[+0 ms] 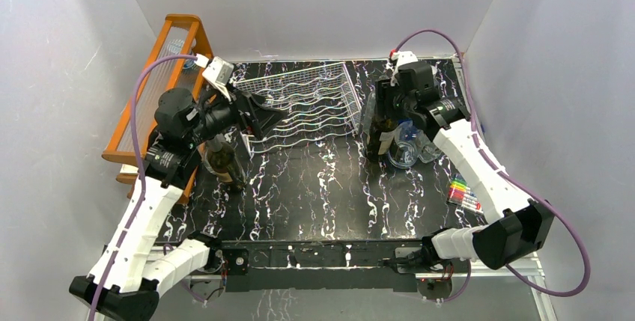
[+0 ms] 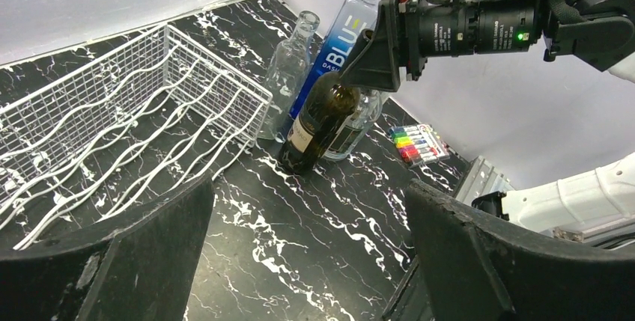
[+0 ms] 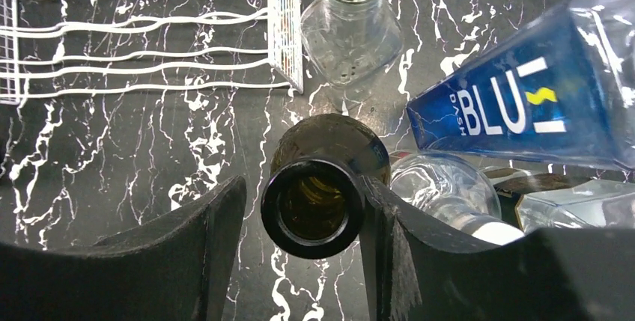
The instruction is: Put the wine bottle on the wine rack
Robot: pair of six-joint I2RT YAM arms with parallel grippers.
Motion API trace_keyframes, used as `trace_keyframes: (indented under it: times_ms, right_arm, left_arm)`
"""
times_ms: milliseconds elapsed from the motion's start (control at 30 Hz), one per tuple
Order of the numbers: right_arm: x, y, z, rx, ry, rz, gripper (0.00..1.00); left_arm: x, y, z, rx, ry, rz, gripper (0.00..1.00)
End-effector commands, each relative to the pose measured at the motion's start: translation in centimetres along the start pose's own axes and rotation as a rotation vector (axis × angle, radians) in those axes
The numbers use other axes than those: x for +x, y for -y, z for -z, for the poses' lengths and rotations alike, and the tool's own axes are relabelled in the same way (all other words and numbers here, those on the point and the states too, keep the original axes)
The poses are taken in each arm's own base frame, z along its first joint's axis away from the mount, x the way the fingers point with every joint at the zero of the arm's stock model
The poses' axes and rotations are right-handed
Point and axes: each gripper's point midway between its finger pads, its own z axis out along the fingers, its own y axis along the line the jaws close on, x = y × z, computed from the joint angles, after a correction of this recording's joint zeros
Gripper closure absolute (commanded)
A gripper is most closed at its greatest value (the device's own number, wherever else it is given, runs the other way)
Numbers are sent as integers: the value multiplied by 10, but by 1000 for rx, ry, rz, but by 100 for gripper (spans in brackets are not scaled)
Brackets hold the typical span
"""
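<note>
My right gripper point(image 3: 299, 195) straddles the wine bottle point(image 3: 323, 141) at its neck, unclamped; left gripper point(image 2: 311, 250) gapes; I expect heavy, slick, breakable glass.

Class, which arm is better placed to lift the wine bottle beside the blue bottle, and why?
Right: the right hand brackets the neck of the wine bottle; the left hand hangs open over by the wine rack.

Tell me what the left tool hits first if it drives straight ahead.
Probably the right hand or the dark wine bottle beyond; the rack lies to its left. Depth is unclear.
</note>
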Motion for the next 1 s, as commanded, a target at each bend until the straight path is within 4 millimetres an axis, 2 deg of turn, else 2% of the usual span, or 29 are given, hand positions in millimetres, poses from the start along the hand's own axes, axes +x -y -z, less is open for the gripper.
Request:
trace_keyframes:
  times_ms: [0,233,367,500,600,733,833,967]
  right_arm:
    - [-42,-2,8,38,143,43,35]
    - [-50,10,10,104,220,36,39]
    - [-50,9,10,95,238,32,43]
    - [-47,5,9,73,224,37,63]
    - [-41,-2,13,28,203,45,74]
    - [-32,-19,25,-80,162,59,81]
    - [-27,-36,37,-184,146,56,83]
    - [-19,-53,48,-288,137,13,86]
  left_arm:
    - [-25,5,-1,22,73,-60,2]
    - [-23,1,-7,20,64,-56,2]
    - [-24,-1,-9,16,65,-61,2]
    - [-23,-3,-12,14,60,-55,2]
    - [-26,2,-14,44,62,-42,2]
    - [-41,37,-11,233,51,-151,2]
    - [-51,27,-15,169,93,-139,2]
    - [-45,21,-18,156,77,-139,2]
